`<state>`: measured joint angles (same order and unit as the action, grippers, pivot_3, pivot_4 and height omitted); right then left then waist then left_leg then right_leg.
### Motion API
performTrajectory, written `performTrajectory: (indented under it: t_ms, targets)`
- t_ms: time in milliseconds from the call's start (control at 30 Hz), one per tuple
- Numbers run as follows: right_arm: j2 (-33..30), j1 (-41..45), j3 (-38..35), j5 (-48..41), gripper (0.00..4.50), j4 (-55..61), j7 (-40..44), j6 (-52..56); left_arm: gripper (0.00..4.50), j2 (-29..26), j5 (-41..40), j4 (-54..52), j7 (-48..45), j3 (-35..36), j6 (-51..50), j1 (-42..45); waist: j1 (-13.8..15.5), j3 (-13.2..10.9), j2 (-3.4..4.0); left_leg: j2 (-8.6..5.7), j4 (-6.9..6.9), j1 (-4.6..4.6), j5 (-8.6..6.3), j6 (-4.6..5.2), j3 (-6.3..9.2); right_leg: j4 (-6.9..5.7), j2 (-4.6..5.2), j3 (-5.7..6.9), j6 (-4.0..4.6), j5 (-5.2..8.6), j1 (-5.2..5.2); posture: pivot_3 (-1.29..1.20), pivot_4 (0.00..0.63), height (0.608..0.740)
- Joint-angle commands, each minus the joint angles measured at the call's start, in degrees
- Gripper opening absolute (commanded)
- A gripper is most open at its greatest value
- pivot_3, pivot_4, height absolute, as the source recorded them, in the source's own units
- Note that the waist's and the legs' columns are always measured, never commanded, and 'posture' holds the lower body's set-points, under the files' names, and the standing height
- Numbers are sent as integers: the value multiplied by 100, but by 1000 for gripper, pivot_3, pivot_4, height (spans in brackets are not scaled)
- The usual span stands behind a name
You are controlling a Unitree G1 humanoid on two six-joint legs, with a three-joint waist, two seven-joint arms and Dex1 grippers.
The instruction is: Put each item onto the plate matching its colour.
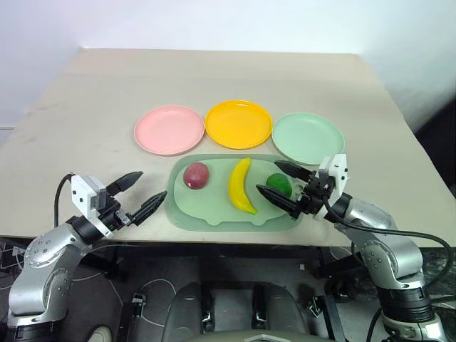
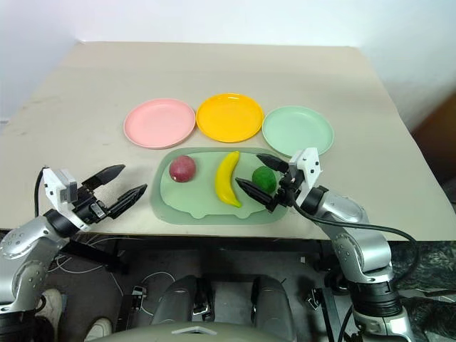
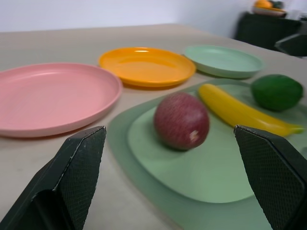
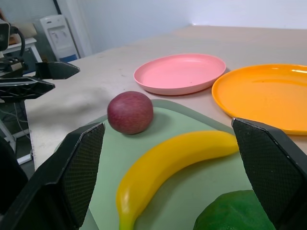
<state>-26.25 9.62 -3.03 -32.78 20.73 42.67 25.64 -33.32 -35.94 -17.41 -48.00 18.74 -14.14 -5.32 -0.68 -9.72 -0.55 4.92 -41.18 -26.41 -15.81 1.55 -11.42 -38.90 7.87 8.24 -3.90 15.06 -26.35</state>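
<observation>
Three toy fruits lie on a pale green tray (image 1: 214,214): a dark red plum (image 1: 197,175), a yellow banana (image 1: 241,186) and a round dark green fruit (image 1: 279,184). Behind the tray stand a pink plate (image 1: 169,130), a yellow plate (image 1: 239,124) and a mint green plate (image 1: 308,137), all bare. My right gripper (image 1: 277,179) is open, its fingers on either side of the green fruit, near it. My left gripper (image 1: 140,192) is open at the table's front edge, left of the tray, with nothing between its fingers.
The beige table (image 1: 85,121) stretches bare behind and beside the plates. Its front edge runs just under both grippers. A white wall stands behind the table.
</observation>
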Motion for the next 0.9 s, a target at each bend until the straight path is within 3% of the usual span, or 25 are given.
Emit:
performTrajectory:
  t_ms: [33, 567, 900]
  targets:
    - [5, 137, 17, -32, 4500, 163, -15, -53, 4486, -118, -57, -132, -195, -97, 11, 148, 1, 0, 0, 0, 0, 0, 1, -1, 0, 0, 0, 0, 0, 0, 0, 0, 150, 695]
    - [-212, -81, -66, 81, 4500, 99, -126, 88, 4486, 34, 188, 449, -613, -554, 282, 736, -3, 0, 0, -1, 1, -1, 6, 1, -2, 2, -1, 0, -14, -8, 1, 0, 150, 695]
    - [-306, 480, 65, 432, 4500, -430, -802, 910, 4486, 97, 281, 657, -666, -659, 376, 954, -14, 0, 1, 0, 2, -2, 12, 10, -2, 2, -1, 0, -17, -9, -1, 0, 150, 695]
